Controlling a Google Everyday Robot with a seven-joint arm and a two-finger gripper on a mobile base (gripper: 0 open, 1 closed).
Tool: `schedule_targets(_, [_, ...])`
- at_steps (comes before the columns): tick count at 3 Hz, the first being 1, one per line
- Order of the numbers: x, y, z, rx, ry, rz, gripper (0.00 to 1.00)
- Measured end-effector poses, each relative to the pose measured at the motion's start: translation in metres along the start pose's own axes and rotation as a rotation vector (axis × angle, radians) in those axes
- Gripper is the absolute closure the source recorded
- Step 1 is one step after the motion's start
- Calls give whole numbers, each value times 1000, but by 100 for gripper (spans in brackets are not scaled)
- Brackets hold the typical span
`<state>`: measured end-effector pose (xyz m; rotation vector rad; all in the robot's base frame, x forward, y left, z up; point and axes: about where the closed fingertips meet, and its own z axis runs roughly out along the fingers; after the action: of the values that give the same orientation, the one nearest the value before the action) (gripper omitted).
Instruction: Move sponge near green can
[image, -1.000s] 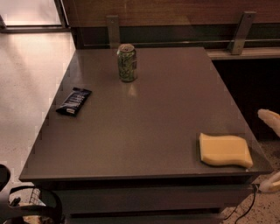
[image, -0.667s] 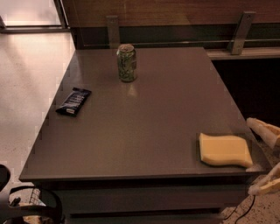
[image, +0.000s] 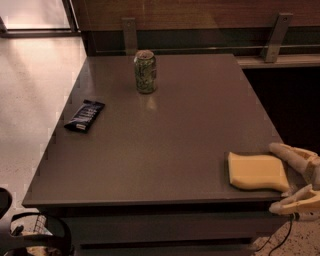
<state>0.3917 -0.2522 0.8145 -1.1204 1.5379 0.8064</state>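
Observation:
The sponge (image: 257, 171), a flat pale-yellow pad, lies at the table's front right corner. The green can (image: 145, 72) stands upright at the far middle of the table, well away from the sponge. My gripper (image: 278, 177) comes in from the right edge of the view, open, with one cream finger (image: 289, 153) just beyond the sponge's far right corner and the other (image: 295, 203) off the table's front right corner. The sponge's right end sits between the two fingers; I cannot tell if they touch it.
A flat dark-blue snack wrapper (image: 84, 115) lies near the table's left edge. The dark table (image: 165, 130) has a wall and metal brackets (image: 276, 37) behind it. Part of the robot base (image: 30, 232) shows at the lower left. Pale floor lies to the left.
My gripper has moved left from the right edge toward the sponge, so its fingers now flank the sponge's right end. The sponge, can and wrapper have not moved.

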Motion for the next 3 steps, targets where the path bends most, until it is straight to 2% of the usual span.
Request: schedule_targets(3, [-2,0,5,-11,-1,-4,88])
